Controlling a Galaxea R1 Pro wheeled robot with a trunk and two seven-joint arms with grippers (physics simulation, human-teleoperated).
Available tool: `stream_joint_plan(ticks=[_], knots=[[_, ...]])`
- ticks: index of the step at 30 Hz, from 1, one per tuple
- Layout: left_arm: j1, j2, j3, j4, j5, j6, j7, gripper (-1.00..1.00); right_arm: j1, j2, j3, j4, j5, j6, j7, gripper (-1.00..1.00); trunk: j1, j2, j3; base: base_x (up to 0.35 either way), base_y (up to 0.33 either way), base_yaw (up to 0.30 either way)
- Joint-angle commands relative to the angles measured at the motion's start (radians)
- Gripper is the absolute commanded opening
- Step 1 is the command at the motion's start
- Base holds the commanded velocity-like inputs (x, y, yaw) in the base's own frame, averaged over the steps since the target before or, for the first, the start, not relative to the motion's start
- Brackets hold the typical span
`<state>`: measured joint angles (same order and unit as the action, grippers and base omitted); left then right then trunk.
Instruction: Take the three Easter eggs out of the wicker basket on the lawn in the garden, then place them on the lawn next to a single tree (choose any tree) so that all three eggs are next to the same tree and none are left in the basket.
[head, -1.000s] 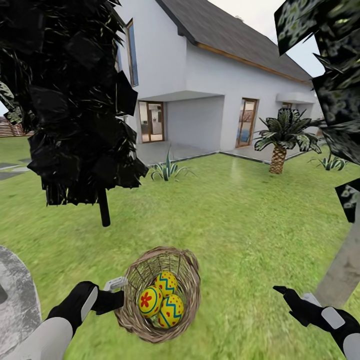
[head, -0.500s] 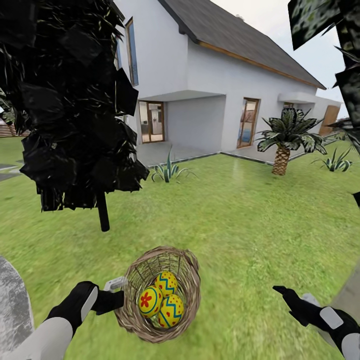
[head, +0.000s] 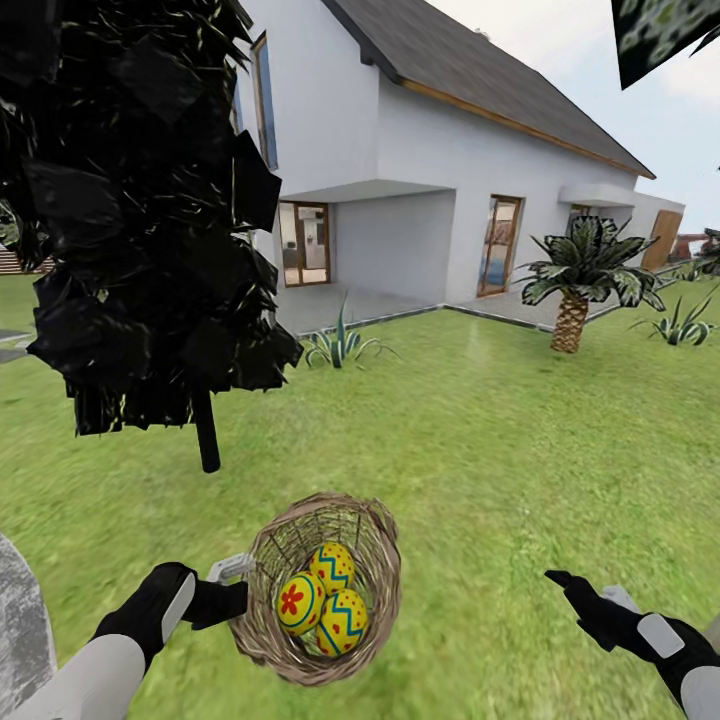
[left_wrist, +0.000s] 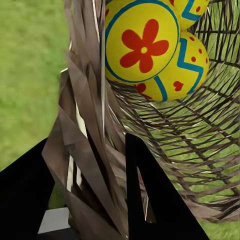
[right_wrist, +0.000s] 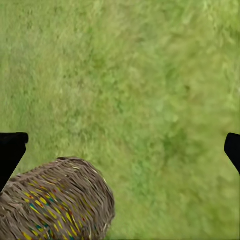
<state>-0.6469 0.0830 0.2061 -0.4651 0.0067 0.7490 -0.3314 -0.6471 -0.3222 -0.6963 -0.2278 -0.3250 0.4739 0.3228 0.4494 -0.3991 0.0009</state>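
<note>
Your left claw (head: 232, 583) is clenched on the rim of the wicker basket (head: 375, 560); the left wrist view shows the woven wall pinched between its two dark fingers (left_wrist: 150, 200). The basket hangs tilted in that grip, mouth toward you, over the lawn (head: 500, 440). All three Easter eggs (head: 322, 600) lie inside it, touching one another, against the low side.

Your right claw (head: 575, 590) is released: its two fingertips sit well apart in the right wrist view, with bare grass between them. It hovers to the right of the basket, apart from it.

Handling, as judgement: the eggs are smooth, rounded and hard-looking, so expect them to slip and roll. Take each across its middle, fingers on opposite sides, not near a tip. Being nested, lifting one may shift the others. The basket is an open weave of thin strips, probably light and springy; the rim is the stiffest place to hold, as you have it.

Textures: yellow shells with blue zigzags, red dots and one red flower; tan-brown strips with gaps showing grass; mottled green turf, flat.

Left of the basket and beyond it stands a tree with black foliage (head: 140, 200) on a thin dark trunk. A pale grey curved form (head: 18, 630) sits just left of your left arm; you cannot tell what it is.
</note>
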Motion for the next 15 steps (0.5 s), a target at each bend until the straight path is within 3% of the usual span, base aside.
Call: stream_joint_plan(ticks=[1,10,15], knots=[[0.0,0.0,0.007,-0.001,0.018,0.009,-0.003,-1.0,0.0,0.001,-0.005,-0.001,-0.001,0.006,0.001,1.0,0.001,-0.001,0.0,0.151,0.104,0.0],[0.0,0.001,0.018,-0.001,0.024,0.008,-0.004,-1.0,0.0,0.0,-0.005,-0.001,0.0,0.006,0.002,1.0,0.001,-0.001,0.0,0.048,0.039,0.0],[0.0,0.0,0.017,-0.001,0.024,0.012,0.006,-1.0,0.0,0.001,-0.003,-0.002,-0.001,0.004,0.009,1.0,0.02,-0.036,-0.016,0.0,0.0,0.0]])
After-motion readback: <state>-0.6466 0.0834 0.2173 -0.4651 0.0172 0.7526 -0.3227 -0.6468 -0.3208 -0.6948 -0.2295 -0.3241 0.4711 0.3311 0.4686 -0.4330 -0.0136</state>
